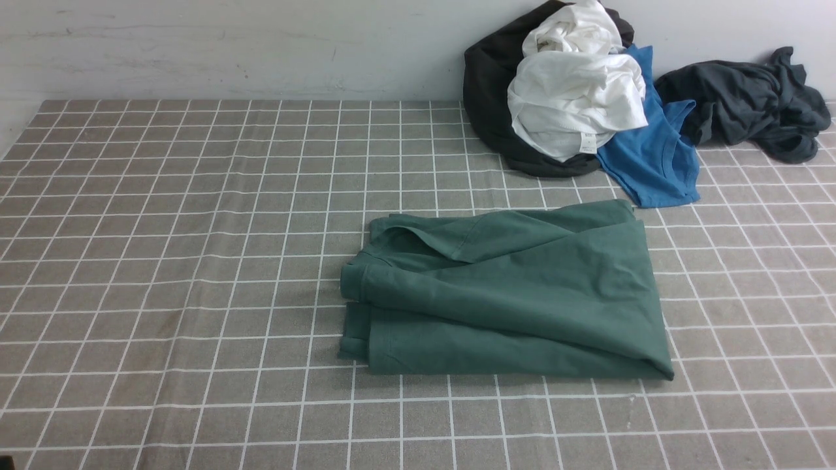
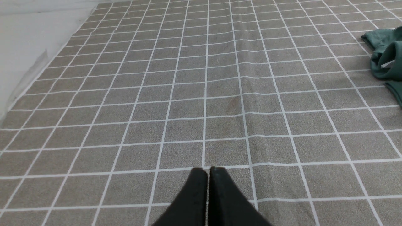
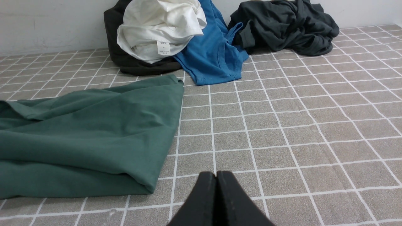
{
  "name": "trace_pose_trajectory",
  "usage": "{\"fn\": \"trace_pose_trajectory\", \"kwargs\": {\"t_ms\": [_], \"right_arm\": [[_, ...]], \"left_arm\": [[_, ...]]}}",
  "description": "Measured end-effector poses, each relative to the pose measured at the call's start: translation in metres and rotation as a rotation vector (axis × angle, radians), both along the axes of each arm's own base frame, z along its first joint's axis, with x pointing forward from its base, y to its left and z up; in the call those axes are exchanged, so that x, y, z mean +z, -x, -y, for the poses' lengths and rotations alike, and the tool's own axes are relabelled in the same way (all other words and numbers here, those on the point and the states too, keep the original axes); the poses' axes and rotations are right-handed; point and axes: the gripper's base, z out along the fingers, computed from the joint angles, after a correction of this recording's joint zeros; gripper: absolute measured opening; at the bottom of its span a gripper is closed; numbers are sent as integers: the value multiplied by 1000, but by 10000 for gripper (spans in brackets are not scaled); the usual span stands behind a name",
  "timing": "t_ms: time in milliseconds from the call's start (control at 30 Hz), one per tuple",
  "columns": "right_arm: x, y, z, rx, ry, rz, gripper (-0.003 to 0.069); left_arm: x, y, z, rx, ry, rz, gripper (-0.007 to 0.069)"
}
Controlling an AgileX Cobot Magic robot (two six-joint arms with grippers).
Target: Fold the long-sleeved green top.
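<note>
Both sets of fingers are closed on nothing: left fingers pressed together over bare bench cloth, well left of the shirt; right fingers pressed together just near-right of its folded corner. Neither arm shows in the front view. Green long-sleeved top lies about mid-bench, slightly right of centre, already bundled into a rough rectangle, so the task looks nearly or fully done. Layers stack unevenly; one flap with a stitched hem drapes across the far-left part, cuff-like rolled edges show at the left end, the right edge is a smooth fold running to a pointed near-right corner. Fabric is dark green, soft, mildly creased; no logo visible. If any step remains, it is tidying: I'd open the fingers, pinch only the top loose flap, and pull flat and low so the lower layers don't drag. Keep clear of the pile at far right: white garment, bright blue shirt, dark grey garment. The gridded bench cloth shows a slight ridge.
</note>
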Motion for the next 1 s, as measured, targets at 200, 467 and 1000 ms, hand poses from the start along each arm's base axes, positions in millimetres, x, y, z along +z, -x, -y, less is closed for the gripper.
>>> {"fn": "trace_pose_trajectory", "kwargs": {"t_ms": [200,467,1000], "right_arm": [[0,0,0,-3,-14,0,-14],[0,0,0,-3,-19,0,-14],[0,0,0,-3,-19,0,-14]], "left_arm": [[0,0,0,0,0,1,-7],[0,0,0,0,0,2,-7],[0,0,0,0,0,2,-7]]}}
